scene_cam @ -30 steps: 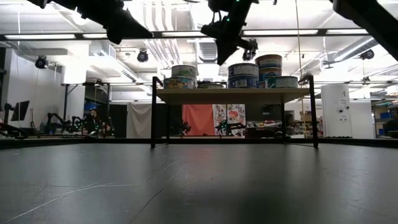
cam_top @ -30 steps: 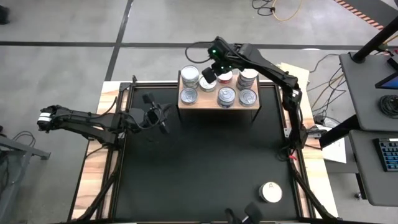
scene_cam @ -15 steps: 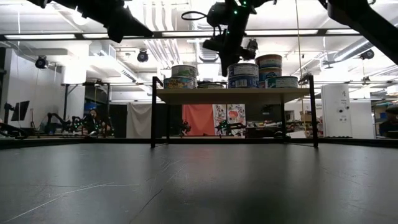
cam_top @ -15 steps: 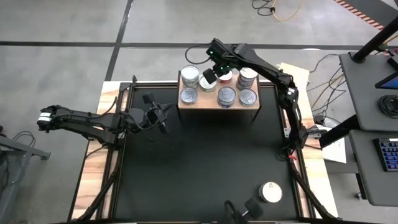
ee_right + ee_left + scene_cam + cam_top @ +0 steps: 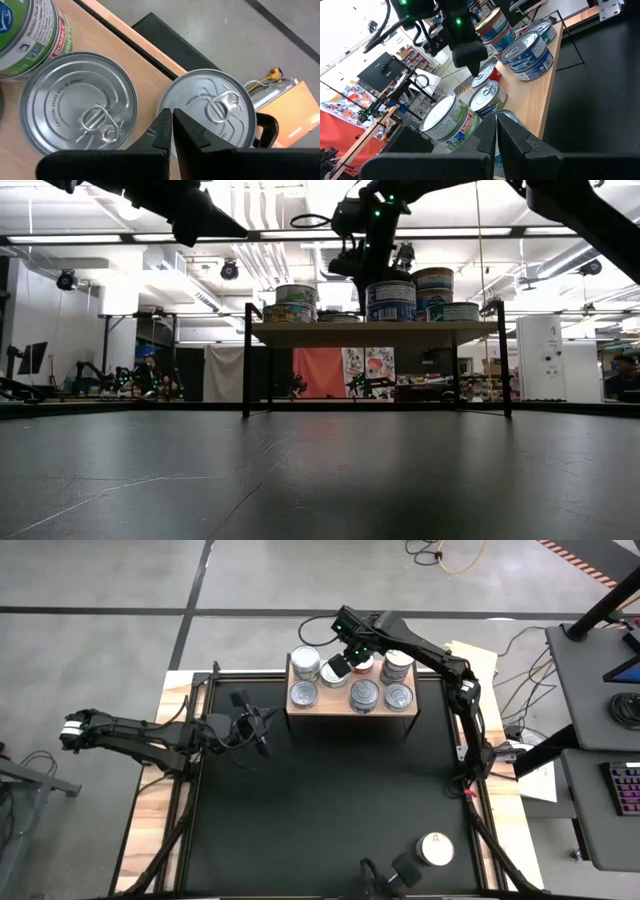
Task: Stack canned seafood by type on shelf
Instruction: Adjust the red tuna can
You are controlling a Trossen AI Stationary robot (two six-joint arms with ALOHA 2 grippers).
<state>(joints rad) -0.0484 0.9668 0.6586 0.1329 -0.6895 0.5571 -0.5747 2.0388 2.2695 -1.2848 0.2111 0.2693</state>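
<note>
The wooden shelf (image 5: 352, 708) stands at the table's far edge on dark legs (image 5: 246, 360). It bears several tins: two-high piles (image 5: 391, 300) and single silver-topped tins with pull rings (image 5: 82, 115) (image 5: 215, 107). My right gripper (image 5: 338, 668) (image 5: 170, 120) is shut and slants down. It hovers over the gap between two single tins in the shelf's far row, clear of their tops in the low view (image 5: 364, 270). My left gripper (image 5: 262, 732) (image 5: 496, 125) is shut and held level above the table, left of the shelf. A white-topped tin (image 5: 435, 849) sits on the table at the near right.
A green-labelled pile (image 5: 30, 25) stands close beside my right gripper on the shelf's far left. The black tabletop (image 5: 330, 800) lies open between the shelf and the white-topped tin. A dark fixture (image 5: 400, 872) sits at the table's near edge.
My right gripper, still shut, has come down toward the tins in the shelf's far row and tipped a little steeper. The tins have not moved.
</note>
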